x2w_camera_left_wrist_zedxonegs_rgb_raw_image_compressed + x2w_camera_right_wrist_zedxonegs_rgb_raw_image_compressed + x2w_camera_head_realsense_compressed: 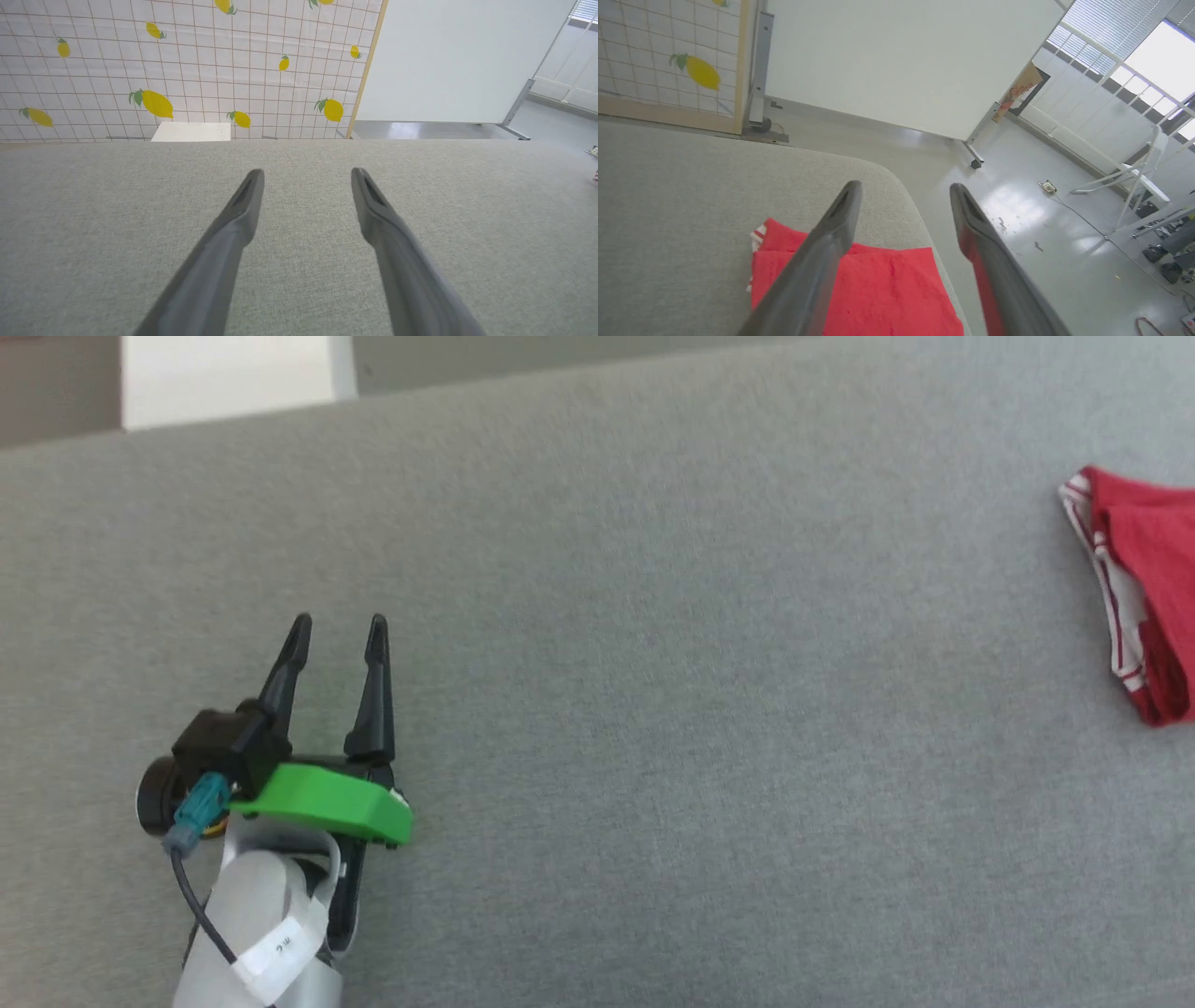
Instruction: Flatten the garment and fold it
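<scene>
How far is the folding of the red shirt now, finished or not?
Done, it seems: the red shirt lies as a compact folded stack near a rounded corner of the gray table. In hand: nothing; the left gripper is open over bare table, the right gripper open above the shirt. Left: probably nothing, though the stack is partly cut off.

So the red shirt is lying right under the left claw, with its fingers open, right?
Not quite. The red shirt lies under the right claw, not the left one. The right wrist view shows it below those open fingers. In the head view the left claw, also open, is over bare grey table, well apart from the shirt.
</scene>
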Controlling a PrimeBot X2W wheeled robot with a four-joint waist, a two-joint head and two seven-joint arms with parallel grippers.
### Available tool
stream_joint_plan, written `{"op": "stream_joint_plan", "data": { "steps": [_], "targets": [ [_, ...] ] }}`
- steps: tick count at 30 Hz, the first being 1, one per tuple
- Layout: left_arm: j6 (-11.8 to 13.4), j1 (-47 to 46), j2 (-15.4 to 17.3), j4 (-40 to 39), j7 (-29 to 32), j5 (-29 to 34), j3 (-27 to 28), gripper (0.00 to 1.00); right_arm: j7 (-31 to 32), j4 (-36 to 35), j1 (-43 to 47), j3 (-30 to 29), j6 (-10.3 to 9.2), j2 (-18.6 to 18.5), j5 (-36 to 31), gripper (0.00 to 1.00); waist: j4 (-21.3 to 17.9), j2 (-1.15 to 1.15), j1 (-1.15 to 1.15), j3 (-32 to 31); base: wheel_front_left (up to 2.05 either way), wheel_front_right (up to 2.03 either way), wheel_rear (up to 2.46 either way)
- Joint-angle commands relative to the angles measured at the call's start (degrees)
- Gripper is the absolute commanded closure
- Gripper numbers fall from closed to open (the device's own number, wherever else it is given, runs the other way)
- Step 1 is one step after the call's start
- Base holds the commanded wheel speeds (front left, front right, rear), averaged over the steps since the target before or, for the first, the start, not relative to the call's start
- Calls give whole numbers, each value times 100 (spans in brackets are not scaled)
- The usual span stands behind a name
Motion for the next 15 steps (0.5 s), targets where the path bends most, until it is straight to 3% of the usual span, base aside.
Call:
{"op": "stream_joint_plan", "data": {
  "steps": [1,8,15],
  "targets": [
    [34,100,-40,11,-40,-16,41,0,-80,-142,190,76,-10,115,198,0,357,0,0,-638,0,0,0],
    [39,337,-212,47,-41,-49,58,0,-4,-1660,1321,424,-10,571,1196,0,782,0,0,-1111,0,0,0],
    [17,504,-317,214,-42,-183,-62,0,337,-3666,2731,300,-10,1473,1587,0,1132,0,0,-1431,0,0,0]
  ]
}}
